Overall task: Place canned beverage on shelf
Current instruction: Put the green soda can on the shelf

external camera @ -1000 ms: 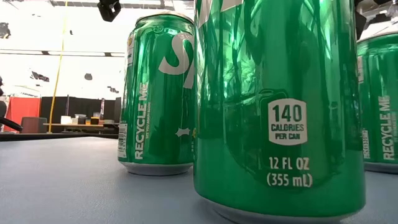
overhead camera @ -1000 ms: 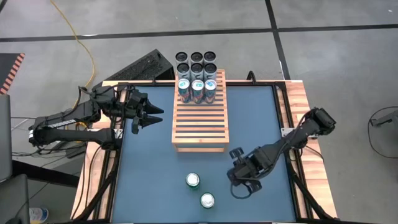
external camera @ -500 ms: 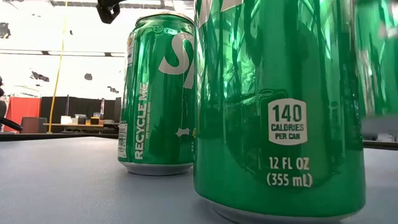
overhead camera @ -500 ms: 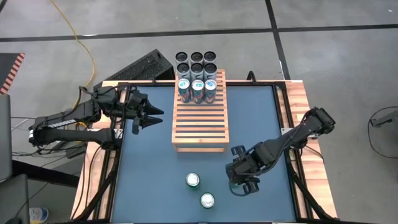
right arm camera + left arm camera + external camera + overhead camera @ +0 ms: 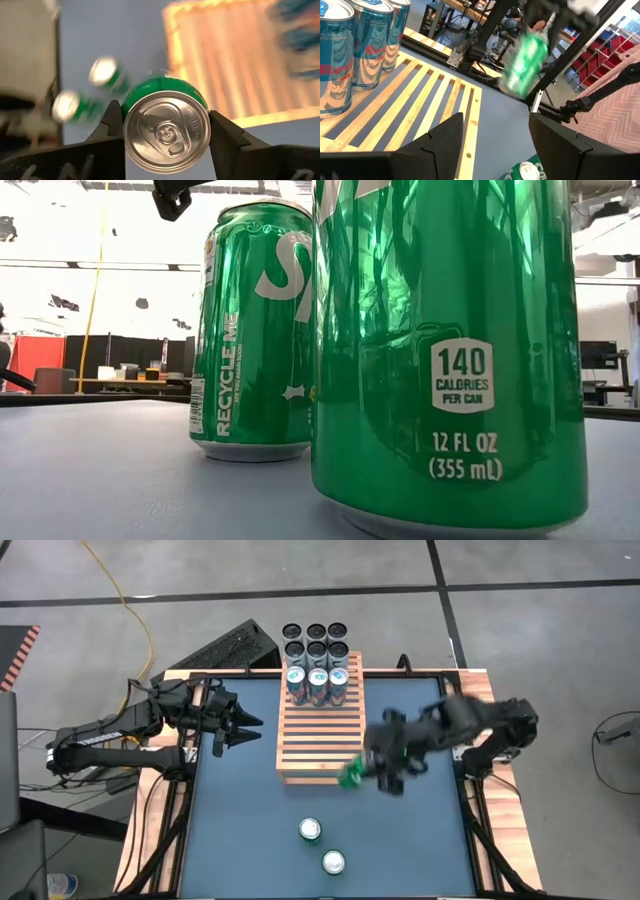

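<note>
Item: green can (image 5: 352, 775), clamped in right hand (image 5: 368, 772), tilted above the shelf (image 5: 322, 745) corner.
Left hand (image 5: 240, 724) apart, empty, beside shelf; two green cans (image 5: 310, 830) on surface (image 5: 240, 820).

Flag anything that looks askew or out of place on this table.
Only one thing: a green can hangs tilted in the right gripper at the shelf's near corner. It's being carried, not fallen. The blue cans on the shelf and two green cans on the table stand upright.

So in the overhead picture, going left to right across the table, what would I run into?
Left gripper → wooden shelf with blue cans at its far end → green can held in the right gripper.
</note>
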Robot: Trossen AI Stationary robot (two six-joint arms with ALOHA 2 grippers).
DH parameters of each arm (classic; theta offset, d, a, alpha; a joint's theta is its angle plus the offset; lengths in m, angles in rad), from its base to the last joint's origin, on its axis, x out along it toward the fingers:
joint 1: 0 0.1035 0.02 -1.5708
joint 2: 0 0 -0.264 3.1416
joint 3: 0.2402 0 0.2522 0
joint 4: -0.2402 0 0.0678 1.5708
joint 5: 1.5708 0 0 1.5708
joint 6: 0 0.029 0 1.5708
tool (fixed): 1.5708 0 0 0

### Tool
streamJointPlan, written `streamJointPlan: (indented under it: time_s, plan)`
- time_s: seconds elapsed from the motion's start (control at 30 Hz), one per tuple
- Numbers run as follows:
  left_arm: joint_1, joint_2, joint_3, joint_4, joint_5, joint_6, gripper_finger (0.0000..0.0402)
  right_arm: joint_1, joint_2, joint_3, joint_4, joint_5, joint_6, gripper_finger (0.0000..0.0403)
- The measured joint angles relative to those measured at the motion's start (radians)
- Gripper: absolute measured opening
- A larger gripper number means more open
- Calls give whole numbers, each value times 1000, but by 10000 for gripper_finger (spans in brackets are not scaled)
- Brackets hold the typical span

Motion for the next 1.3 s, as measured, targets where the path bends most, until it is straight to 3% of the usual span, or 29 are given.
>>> streamJointPlan:
  time_s: [0.2, 0.37, 0.57, 0.7, 1.3]
  plan:
    - [0, 0, 0, 0, 0, -1, 214, -183, 24, 134, -68, 44, 14, 152]
    - [0, 0, 0, 0, -1, -1, 214, -305, 30, 139, -79, 32, -52, 152]
    - [0, 0, 0, 0, -12, 1, 214, -400, 29, 141, -92, 32, 29, 152]
    - [0, 0, 0, 0, -31, 2, 214, -419, 50, 143, -117, 32, 130, 151]
    - [0, 0, 0, 2, -49, -13, 213, -397, 229, 218, -110, 28, 156, 151]
